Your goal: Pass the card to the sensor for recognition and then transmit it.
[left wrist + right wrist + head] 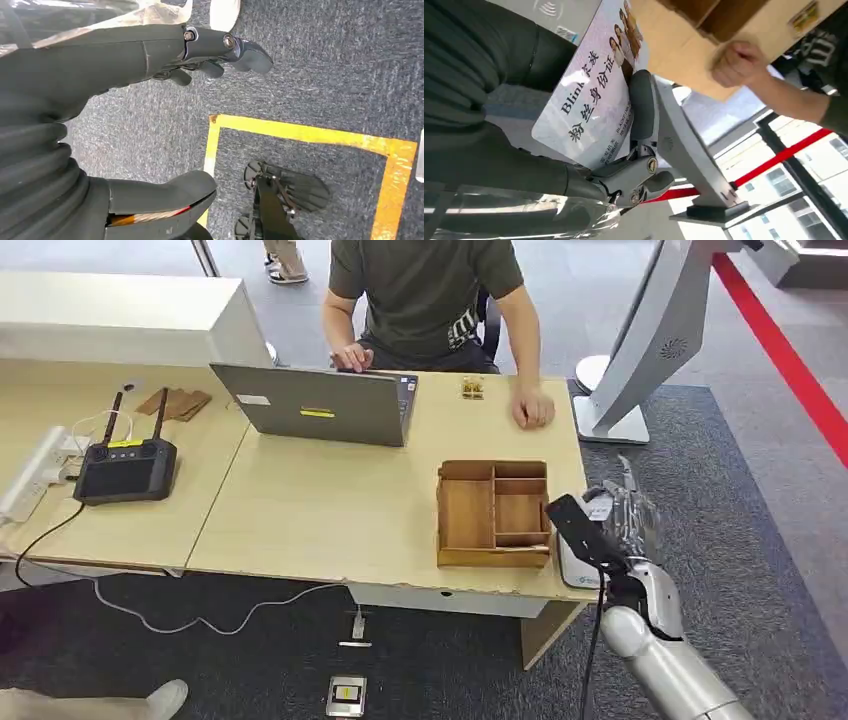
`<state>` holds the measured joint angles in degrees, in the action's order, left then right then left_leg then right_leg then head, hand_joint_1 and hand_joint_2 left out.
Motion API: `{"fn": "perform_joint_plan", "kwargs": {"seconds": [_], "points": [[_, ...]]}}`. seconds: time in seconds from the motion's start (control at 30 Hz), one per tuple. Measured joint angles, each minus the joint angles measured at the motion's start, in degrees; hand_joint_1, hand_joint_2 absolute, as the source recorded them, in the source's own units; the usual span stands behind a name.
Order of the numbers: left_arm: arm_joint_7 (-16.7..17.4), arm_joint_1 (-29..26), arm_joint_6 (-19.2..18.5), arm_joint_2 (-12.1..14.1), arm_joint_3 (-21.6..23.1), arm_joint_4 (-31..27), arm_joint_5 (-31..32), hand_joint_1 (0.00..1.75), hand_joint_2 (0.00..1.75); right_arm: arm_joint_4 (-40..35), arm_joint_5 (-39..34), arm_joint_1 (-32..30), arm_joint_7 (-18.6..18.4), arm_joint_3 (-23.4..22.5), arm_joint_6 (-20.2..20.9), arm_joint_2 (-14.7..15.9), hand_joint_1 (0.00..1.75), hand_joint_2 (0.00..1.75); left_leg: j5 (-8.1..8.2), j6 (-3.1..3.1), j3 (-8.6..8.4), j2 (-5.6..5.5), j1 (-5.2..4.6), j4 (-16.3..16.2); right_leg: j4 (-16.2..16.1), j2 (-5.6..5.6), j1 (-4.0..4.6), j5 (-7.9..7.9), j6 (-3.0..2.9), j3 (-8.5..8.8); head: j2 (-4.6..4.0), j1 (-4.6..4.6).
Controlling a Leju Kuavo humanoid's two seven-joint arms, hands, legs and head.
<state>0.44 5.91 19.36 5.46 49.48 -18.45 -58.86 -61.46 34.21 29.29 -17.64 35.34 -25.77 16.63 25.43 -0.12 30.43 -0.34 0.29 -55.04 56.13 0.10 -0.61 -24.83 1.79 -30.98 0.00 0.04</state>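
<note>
My right hand (626, 512) hangs just off the table's right front corner and holds a white printed card (589, 100) between its thumb (642, 107) and fingers. In the head view the card (600, 503) sits slightly above and beyond the flat grey-white sensor (573, 566) on the table corner. The right wrist view has the sensor (549, 15) with a wave symbol just behind the card. My left hand (125, 55) hangs over dark carpet, fingers and thumb apart, holding nothing.
A wooden divided tray (493, 558) stands left of the sensor. A person (430, 290) sits across the table with one hand (533, 410) on it, behind a laptop (320, 405). A black controller (125, 470) lies far left. A white stand (650, 340) rises at right.
</note>
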Motion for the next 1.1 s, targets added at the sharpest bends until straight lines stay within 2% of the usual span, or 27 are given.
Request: {"fn": "perform_joint_plan", "kwargs": {"seconds": [0.13, 0.23, 0.53, 0.77, 1.1], "points": [[0.94, 0.54, -0.13, 0.02, 0.66, 0.00, 0.28, 0.00, 1.75, -2.41, -0.39, 2.51, 1.47, 0.57, 4.81, -1.75, 1.75, 1.75, -0.04, -0.01, 0.00, 0.02, 0.00, 0.00, 0.03, 0.00, 0.00, 0.03, 0.00, 0.00, 0.00, 0.00], [1.49, 1.18, -0.39, 0.02, 1.12, 0.00, 0.76, 0.00, 1.75, -3.04, 0.46, 4.64, 1.47, 1.33, 6.60, -3.40, 1.75, 1.75, -0.06, 0.01, 0.01, 0.00, 0.00, 0.00, 0.03, 0.00, 0.00, 0.05, 0.02, 0.01, 0.00, 0.00], [4.59, 4.19, -2.38, -0.04, 3.19, 0.00, 4.39, 0.00, 1.75, -0.59, 3.37, 11.90, -1.09, 3.89, 11.24, -8.31, 1.75, 1.75, -0.08, 0.01, 0.03, -0.01, 0.00, 0.00, 0.02, 0.00, 0.00, 0.06, 0.02, -0.02, 0.00, 0.00], [6.73, 6.32, -2.95, -0.41, 4.83, 0.07, 5.90, 0.00, 1.75, 5.89, 0.79, 14.23, 0.59, 4.13, 11.39, -10.77, 1.75, 1.75, -0.08, 0.02, 0.04, -0.01, 0.00, 0.00, 0.00, 0.00, 0.00, 0.07, 0.02, -0.02, 0.00, -0.02], [6.84, 6.90, -2.91, -0.85, 5.84, 0.33, 5.82, 0.00, 1.75, 13.17, 1.03, 14.70, 2.36, 4.11, 10.08, -12.79, 1.75, 1.75, -0.08, 0.02, 0.04, 0.01, 0.00, 0.00, 0.01, 0.00, 0.01, 0.07, 0.02, -0.05, 0.00, 0.02]]}}
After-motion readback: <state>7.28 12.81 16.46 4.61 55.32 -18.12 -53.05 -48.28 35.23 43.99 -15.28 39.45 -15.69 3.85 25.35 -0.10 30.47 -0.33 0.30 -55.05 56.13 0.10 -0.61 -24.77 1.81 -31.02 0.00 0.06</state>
